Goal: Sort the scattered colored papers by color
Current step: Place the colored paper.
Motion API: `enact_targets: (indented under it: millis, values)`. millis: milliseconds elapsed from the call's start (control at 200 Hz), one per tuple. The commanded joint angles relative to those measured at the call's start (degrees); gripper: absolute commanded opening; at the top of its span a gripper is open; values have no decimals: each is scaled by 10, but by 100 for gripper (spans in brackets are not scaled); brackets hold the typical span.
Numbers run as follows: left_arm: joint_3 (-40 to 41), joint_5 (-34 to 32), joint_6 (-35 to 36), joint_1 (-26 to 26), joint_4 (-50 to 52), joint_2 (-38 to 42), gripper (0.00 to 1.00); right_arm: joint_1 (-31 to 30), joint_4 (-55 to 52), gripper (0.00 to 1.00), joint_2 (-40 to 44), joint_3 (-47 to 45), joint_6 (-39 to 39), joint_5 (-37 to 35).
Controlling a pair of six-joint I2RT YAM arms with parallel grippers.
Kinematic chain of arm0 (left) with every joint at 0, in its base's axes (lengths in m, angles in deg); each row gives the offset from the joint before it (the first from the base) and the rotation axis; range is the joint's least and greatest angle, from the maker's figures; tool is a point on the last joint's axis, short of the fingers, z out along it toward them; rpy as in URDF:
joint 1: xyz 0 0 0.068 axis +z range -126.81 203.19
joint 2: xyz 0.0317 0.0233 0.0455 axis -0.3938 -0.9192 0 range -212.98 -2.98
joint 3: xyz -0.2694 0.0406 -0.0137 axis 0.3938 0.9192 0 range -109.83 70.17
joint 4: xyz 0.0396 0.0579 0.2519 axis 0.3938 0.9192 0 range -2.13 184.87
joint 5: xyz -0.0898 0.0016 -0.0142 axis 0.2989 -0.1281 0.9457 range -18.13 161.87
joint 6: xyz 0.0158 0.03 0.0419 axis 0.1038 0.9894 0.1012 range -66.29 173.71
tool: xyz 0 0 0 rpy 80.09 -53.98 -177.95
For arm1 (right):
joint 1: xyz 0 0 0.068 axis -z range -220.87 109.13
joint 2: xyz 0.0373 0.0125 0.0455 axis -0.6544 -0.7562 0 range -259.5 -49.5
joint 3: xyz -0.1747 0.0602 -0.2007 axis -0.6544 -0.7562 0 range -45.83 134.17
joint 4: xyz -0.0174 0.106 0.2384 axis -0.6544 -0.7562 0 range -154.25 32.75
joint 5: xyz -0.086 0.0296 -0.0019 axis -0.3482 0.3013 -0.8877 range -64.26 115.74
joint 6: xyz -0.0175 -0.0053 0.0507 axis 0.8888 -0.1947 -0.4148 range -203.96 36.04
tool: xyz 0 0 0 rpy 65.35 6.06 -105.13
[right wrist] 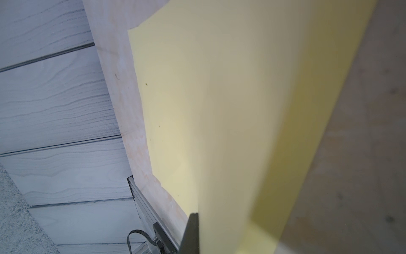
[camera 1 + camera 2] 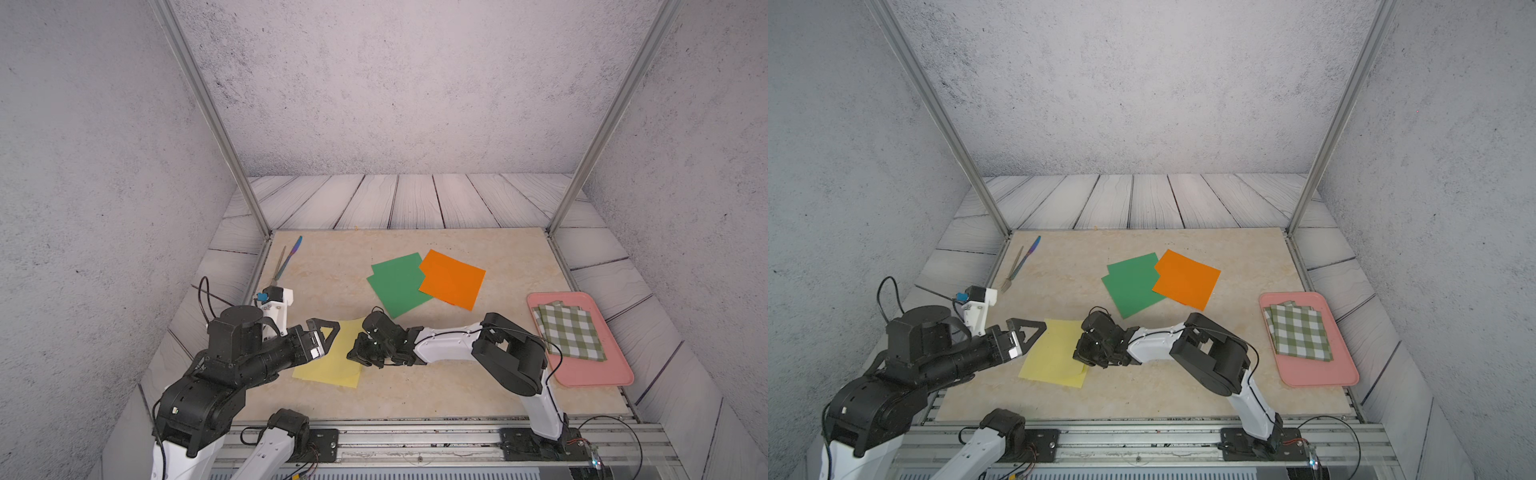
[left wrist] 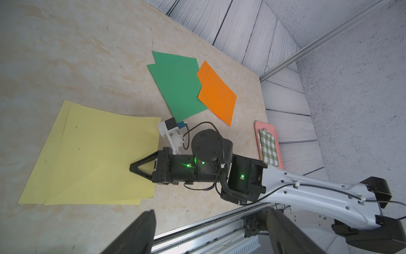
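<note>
Edge of the upper yellow sheet (image 3: 105, 154) is pinched in the closed right tool (image 3: 134, 169) and is raised a little. This sheet is laid over the lower yellow sheet (image 3: 47, 162), at the near left part of the tabletop (image 2: 415, 390). The left tool (image 2: 328, 334) is held over their left side, its jaws spread wide and empty. Farther back, in the middle, green papers (image 2: 397, 286) are partly covered by orange papers (image 2: 453, 278). At the right, a checked cloth (image 2: 569, 332) is kept on a pink tray (image 2: 582, 380).
</note>
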Motion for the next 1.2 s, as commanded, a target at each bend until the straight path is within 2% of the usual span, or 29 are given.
enact_targets:
  millis: [0,315,806,896,961,1026,1121,1196]
  values:
    - [7,12,6,4,12,9,86,-4,61,0,21,-13,-39,-30]
    - [13,13,6,4,17,17,86,-7,112,0,2,-15,-71,-31]
    - [15,7,6,4,25,27,87,-27,121,0,-22,4,-83,-19]
    - [17,8,6,4,25,28,87,-26,116,3,-22,7,-81,-19]
    - [20,8,4,4,25,30,87,-27,117,10,-23,7,-83,-19]
    - [21,8,3,4,25,33,87,-27,120,12,-24,4,-86,-22]
    - [23,8,1,4,26,36,87,-27,122,30,-24,0,-92,-23]
    - [25,8,0,4,27,37,87,-27,124,36,-22,-8,-96,-24]
